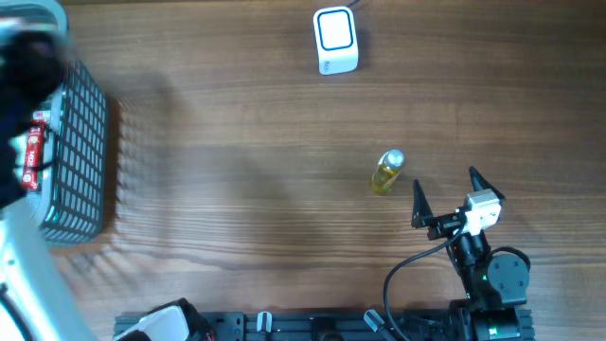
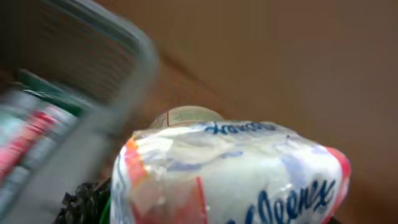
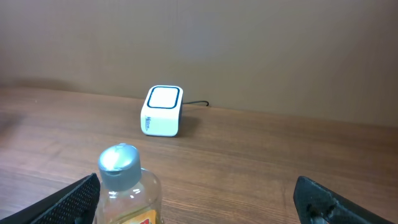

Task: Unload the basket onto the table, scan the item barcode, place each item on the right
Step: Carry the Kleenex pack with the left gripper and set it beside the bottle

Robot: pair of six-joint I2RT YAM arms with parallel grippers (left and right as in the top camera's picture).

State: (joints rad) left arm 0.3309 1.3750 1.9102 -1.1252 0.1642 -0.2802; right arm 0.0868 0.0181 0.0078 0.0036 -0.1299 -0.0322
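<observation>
— Where's the basket (image 1: 83,152)?
— On the table (image 1: 237,189), at its far left edge, with goods (image 1: 36,150) lying in it.
— And the scanner (image 1: 335,41)?
— At the back of the table, right of centre, well apart from the basket.
— The bottle (image 1: 387,171)?
— Upright on the table, nearer the front than the scanner and a little to its right, well apart from it. The right gripper (image 1: 443,177) is just right of the bottle, not touching it.
— Anything near the basket?
— In the left wrist view a pack (image 2: 230,174) is in the foreground, the basket's rim to its left. Whether it rests on anything, I can't tell.
</observation>
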